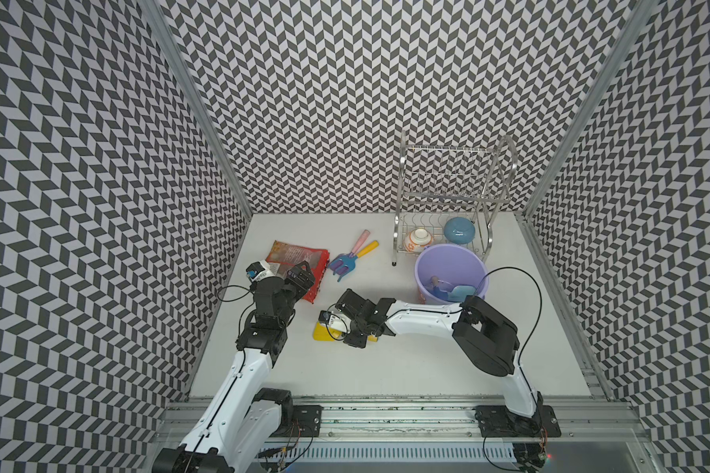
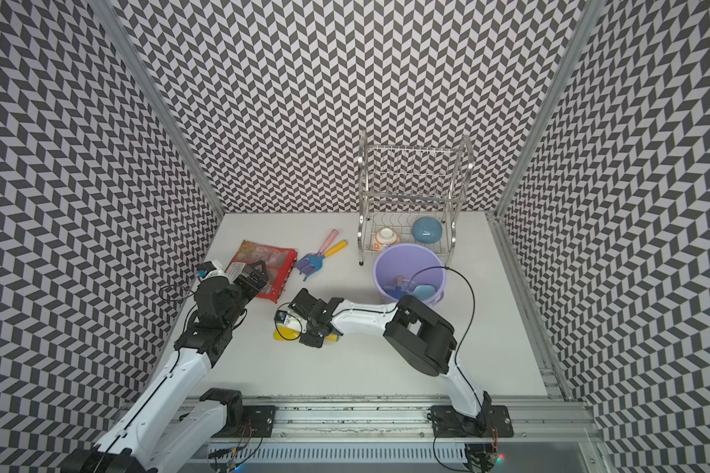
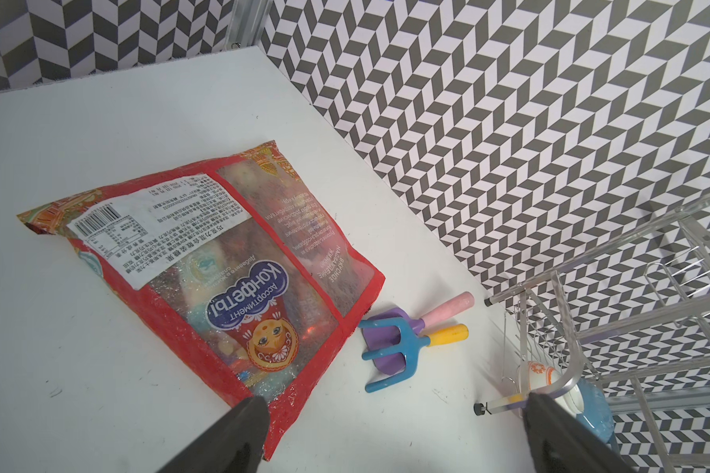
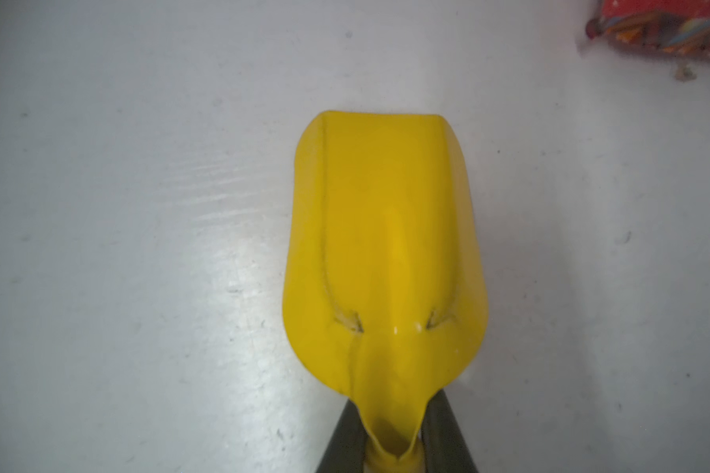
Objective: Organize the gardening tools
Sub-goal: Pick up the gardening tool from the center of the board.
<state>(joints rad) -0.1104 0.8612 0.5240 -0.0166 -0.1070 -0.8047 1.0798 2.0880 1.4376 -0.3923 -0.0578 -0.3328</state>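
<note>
A yellow spade (image 4: 386, 245) lies flat on the white table, and my right gripper (image 4: 394, 401) is shut on its neck, one finger against each side. In both top views that gripper (image 1: 355, 333) (image 2: 312, 333) covers the handle, while the blade (image 1: 322, 332) sticks out to the left. A blue rake with a yellow handle (image 1: 347, 262) lies over a purple trowel with a pink handle (image 1: 361, 239) further back. Inside the lavender bucket (image 1: 421, 262) are a pale blue shovel (image 1: 460, 291) and a dark blue trowel (image 1: 439, 288). My left gripper (image 3: 396, 403) hangs open over a corner of the red packet.
A red snack packet (image 1: 300, 258) lies at the back left, partly under my left arm. A metal dish rack (image 1: 447, 195) with a white bowl (image 1: 417, 237) and a blue bowl (image 1: 460, 231) stands behind the bucket. Patterned walls close in three sides.
</note>
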